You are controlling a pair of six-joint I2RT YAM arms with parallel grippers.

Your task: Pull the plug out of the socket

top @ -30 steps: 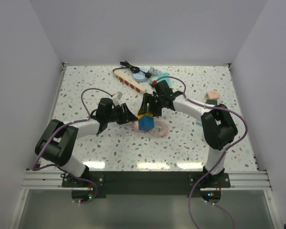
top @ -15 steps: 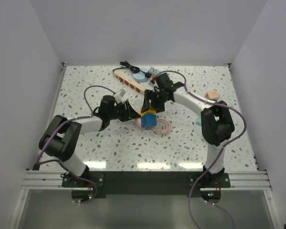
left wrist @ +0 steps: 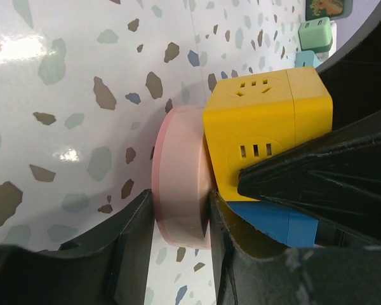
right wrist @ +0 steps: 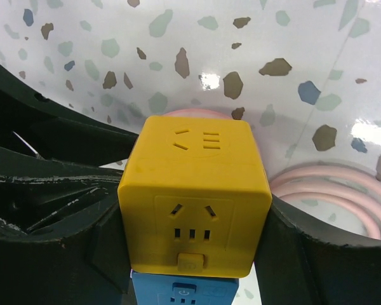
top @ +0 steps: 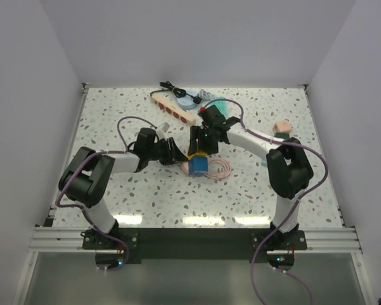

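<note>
The yellow-and-blue cube socket (right wrist: pixel 193 210) sits at the middle of the bench (top: pixel 114 114), with the fingers (right wrist: pixel 292 248) of the right gripper (right wrist: pixel 193 238) clamped on two opposite sides. Flat against the cube's left face is the round pink plug (left wrist: pixel 181 184), pinched between the fingers (left wrist: pixel 130 248) of the left gripper (left wrist: pixel 180 203). A pink cable (top: pixel 221 169) coils just right of the cube, and a cream power strip (top: pixel 173 109) lies well behind it.

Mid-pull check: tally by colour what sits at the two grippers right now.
Yellow: 1, the cube socket
Blue: 1, the block under it
Pink: 2, the round plug and the coiled cable
Total: 4
</note>
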